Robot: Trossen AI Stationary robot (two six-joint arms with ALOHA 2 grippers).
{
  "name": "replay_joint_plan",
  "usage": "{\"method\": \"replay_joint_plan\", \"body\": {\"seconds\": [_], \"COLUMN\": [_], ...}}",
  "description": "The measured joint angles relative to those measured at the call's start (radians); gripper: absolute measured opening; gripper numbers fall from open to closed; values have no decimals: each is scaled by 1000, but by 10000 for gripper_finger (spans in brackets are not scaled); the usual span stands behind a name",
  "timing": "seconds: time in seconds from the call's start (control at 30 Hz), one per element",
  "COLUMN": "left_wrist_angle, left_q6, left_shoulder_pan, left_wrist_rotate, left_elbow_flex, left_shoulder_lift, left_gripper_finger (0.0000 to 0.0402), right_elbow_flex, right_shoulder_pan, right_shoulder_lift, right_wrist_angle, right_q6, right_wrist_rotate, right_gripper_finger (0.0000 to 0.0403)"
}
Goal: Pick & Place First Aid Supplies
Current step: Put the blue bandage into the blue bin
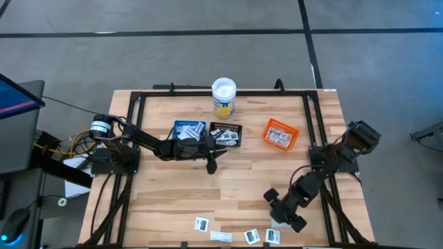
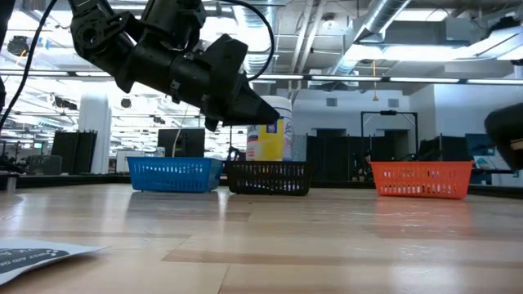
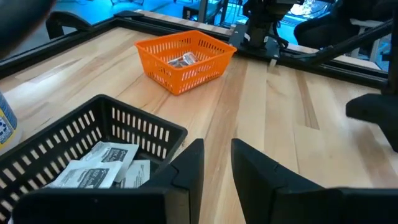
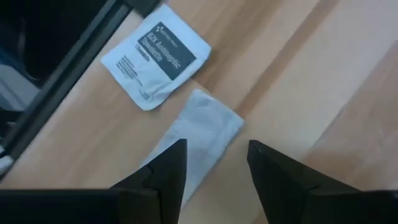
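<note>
I have the right gripper (image 4: 214,165) low over the near right part of the tabletop (image 1: 173,187), its fingers parted a moderate way and holding nothing, straddling the end of a plain white packet (image 4: 199,140) that lies flat on the wood. Just beside it, corner almost touching, lies a second packet printed with an antiseptic towelette label (image 4: 155,55), close to the black frame rail (image 4: 56,81). My main worry is the grasp itself: the packet is thin and flat, so I judge the fingers may slide over it or push it along the wood instead of pinching it, and a shove could carry it under the rail or into its neighbour, or I could pinch both at once. From above I see several more packets (image 1: 201,223) strung along the near edge, so a clumsy sweep might knock one off the tabletop. The left gripper (image 3: 216,163) hangs above the tabletop just beside the black tray (image 3: 134,127), fingers a narrow gap apart and empty; that tray already holds squarish packets (image 3: 99,165), the orange tray (image 3: 186,59) holds a few, and the blue tray (image 1: 188,129) holds strips. If I carry a packet across, the left arm sits in my way near the trays, and I risk a collision or the wrong tray.
</note>
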Motion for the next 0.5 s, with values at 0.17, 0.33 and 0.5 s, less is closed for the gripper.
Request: {"method": "replay_joint_plan", "body": {"seconds": [0.17,0.33,0.5], "left_wrist_angle": [-6,-9,-12], "left_q6": [0,0,-10], "left_shoulder_pan": [0,-1,-1], "left_wrist_rotate": [25,25,26], "left_elbow_flex": [0,0,0], "left_shoulder_lift": [0,0,0], "left_gripper_finger": [81,81,81], "right_elbow_flex": [5,8,6], "right_shoulder_pan": [65,91,75], "right_shoulder_lift": [62,83,83], "right_wrist_angle": [24,52,49], "right_q6": [-35,-63,-75], "right_wrist_rotate": [132,288,300], "right_gripper_finger": [166,139,63]}}
